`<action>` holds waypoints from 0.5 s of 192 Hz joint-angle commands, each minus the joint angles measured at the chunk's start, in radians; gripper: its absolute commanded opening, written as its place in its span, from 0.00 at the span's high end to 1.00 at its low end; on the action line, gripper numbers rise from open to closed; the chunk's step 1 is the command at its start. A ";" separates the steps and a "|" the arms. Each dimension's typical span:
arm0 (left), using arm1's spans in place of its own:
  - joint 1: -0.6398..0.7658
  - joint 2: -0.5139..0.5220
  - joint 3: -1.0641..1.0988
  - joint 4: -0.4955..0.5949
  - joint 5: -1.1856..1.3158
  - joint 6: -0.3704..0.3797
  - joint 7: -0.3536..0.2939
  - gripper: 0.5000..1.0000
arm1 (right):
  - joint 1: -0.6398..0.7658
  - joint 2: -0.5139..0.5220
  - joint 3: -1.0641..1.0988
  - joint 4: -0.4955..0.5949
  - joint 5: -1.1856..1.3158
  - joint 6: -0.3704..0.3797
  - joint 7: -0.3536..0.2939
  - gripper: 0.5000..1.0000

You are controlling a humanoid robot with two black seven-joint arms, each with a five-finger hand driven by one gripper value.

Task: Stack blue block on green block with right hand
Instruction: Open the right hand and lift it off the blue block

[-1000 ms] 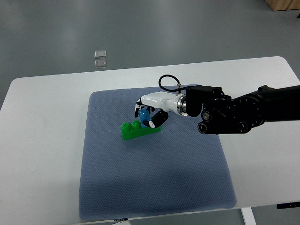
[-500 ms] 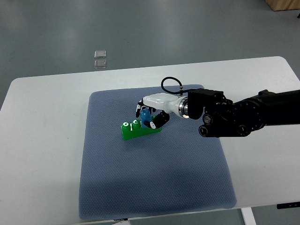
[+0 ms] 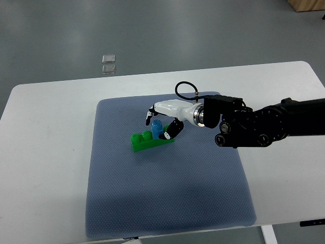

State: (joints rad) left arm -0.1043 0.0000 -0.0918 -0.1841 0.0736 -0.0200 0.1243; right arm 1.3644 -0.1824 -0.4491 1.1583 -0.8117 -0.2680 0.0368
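Bare mat [image 3: 167, 188] — blocks [image 3: 151, 140] mid-mat

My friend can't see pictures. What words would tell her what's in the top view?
Seen from above, a robot's right hand reaches in from the right and has opened around a small blue block, letting it go on top of a long green block. Both sit on a blue-grey mat covering a white table.

We see a white table [image 3: 45, 152] carrying a slate-blue mat [image 3: 167, 193] with a fine dotted weave. On the mat lies a bright green block [image 3: 144, 142]; touching its top is a light blue block [image 3: 156, 128]. Right of the green block, the right hand [image 3: 163, 118] is white with black fingertips on a black arm [image 3: 269, 124].
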 commanded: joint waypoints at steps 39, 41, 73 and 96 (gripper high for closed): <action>0.000 0.000 0.000 -0.005 0.000 0.000 0.000 0.00 | 0.005 -0.022 0.027 0.003 0.005 0.021 0.002 0.29; 0.000 0.000 0.000 -0.005 0.000 0.000 0.000 0.00 | 0.005 -0.023 0.030 0.003 0.005 0.023 0.002 0.29; 0.000 0.000 0.001 -0.006 0.000 0.000 0.000 0.00 | 0.041 -0.063 0.087 0.018 0.023 0.070 0.000 0.29; -0.001 0.000 0.001 -0.008 0.000 0.000 0.000 0.00 | 0.047 -0.103 0.165 0.023 0.068 0.139 -0.005 0.29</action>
State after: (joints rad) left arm -0.1051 0.0000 -0.0918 -0.1901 0.0736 -0.0196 0.1242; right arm 1.4047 -0.2533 -0.3477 1.1784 -0.7818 -0.1854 0.0375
